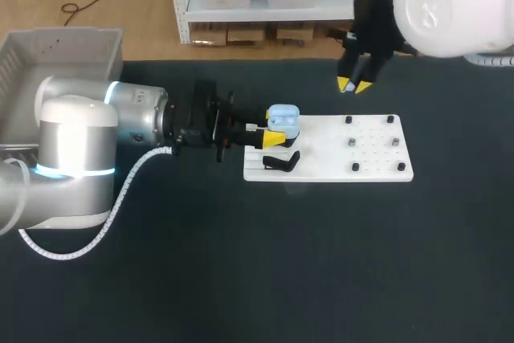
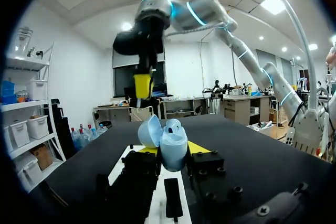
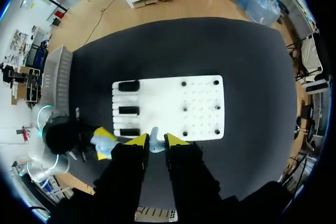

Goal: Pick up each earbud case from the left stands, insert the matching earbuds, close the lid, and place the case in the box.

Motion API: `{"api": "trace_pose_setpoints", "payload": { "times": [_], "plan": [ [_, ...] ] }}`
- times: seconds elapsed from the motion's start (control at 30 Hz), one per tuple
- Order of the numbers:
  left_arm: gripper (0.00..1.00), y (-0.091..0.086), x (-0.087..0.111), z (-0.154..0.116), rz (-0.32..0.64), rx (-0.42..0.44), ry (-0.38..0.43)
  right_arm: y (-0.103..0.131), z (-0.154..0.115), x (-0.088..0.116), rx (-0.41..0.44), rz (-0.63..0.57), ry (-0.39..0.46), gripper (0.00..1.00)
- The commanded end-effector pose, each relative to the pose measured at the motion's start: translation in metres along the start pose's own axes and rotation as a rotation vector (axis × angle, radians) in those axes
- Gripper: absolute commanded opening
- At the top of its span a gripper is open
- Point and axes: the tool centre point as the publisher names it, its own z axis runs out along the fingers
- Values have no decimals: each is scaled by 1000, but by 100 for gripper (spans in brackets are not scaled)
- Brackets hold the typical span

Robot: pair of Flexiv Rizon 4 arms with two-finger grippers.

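Case (image 1: 283, 120): light blue, lid open, held over the left end of the white board (image 1: 365, 154).
Left hand (image 1: 275, 132): pinching the case from both sides.
Right hand (image 1: 354, 84): up behind the board, pinching a small pale earbud (image 3: 155, 145).
Doing it well: hold the case still and bring the earbud straight down into the open case.
Room: lots of bare counter (image 1: 321, 279) in front; the gray box (image 1: 48, 54) sits far left.

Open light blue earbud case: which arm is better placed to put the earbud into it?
Right. The right gripper pinches a small pale blue earbud, ready to insert; the left gripper is shut on the light blue case.
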Motion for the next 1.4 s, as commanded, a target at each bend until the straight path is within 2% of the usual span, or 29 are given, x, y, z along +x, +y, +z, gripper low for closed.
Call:
{"api": "trace_pose_setpoints", "payload": {
  "times": [0.03, 0.2, 0.33, 0.93, 1.07, 1.33, 1.4],
  "plan": [
    [0, -2, 0, 0, 3, -6, -1, 20, -23, 32, 29, -27, -31, 0],
    [0, -2, 0, 0, 3, -6, -1, 44, -30, 49, 34, -62, 21, 0],
    [0, -2, 0, 0, 3, -6, -1, 59, -24, 58, 34, -83, 69, 0],
    [0, -2, 0, 0, 3, -6, -1, 59, -24, 58, 34, -83, 69, 0],
    [0, -2, 0, 0, 3, -6, -1, 70, -27, 59, 95, -140, 60, 0],
    [0, -2, 0, 0, 3, -6, -1, 83, -18, 60, 134, -240, 120, 0],
    [0, -2, 0, 0, 3, -6, -1, 84, -16, 60, 117, -265, 132, 0]
  ]
}}
